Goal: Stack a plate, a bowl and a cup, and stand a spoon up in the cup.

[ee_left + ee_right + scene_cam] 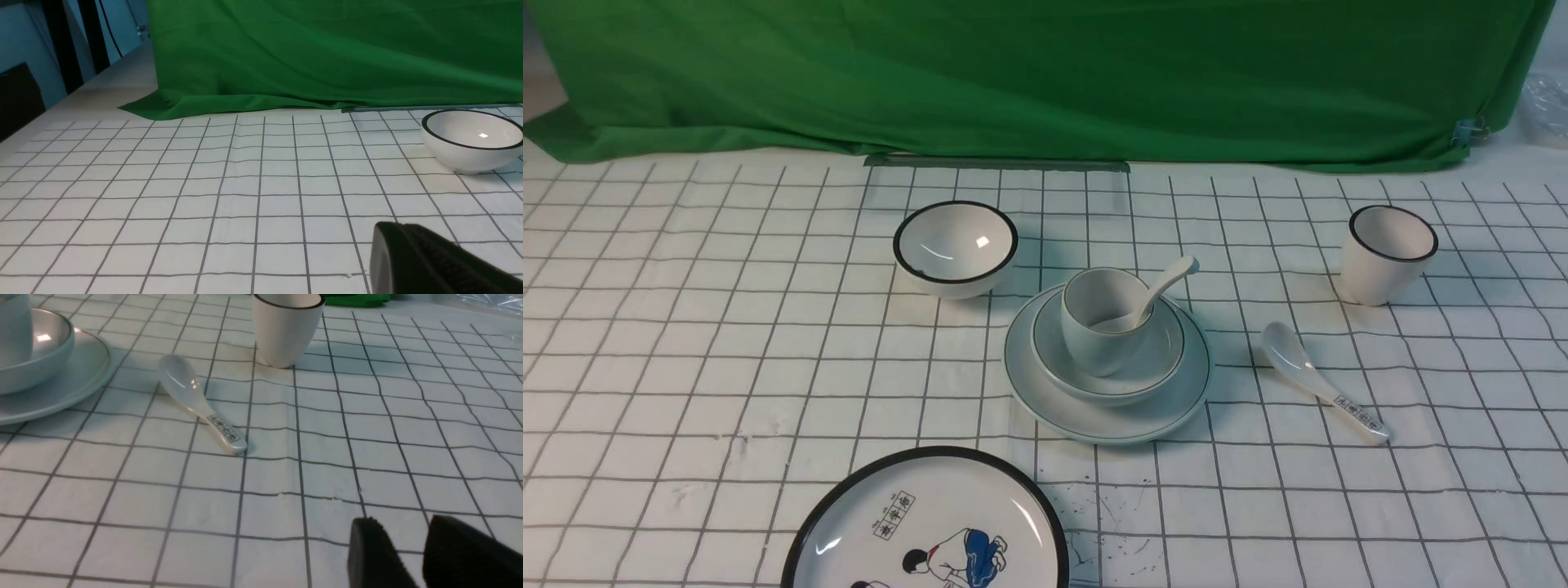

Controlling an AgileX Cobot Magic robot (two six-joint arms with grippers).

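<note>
On the gridded cloth (pixel 727 351), the plate (pixel 1107 412) carries the bowl (pixel 1160 359), the cup (pixel 1094 322) stands inside it, and the spoon (pixel 1168 286) leans in the cup, handle up to the right. The right gripper (pixel 421 555), fingers slightly apart and empty, hangs well to the near right of the stack, past the printed spoon (pixel 200 402). The left gripper (pixel 429 261), pressed together, sits well to the stack's left, far short of the black-rimmed bowl (pixel 474 141).
</note>
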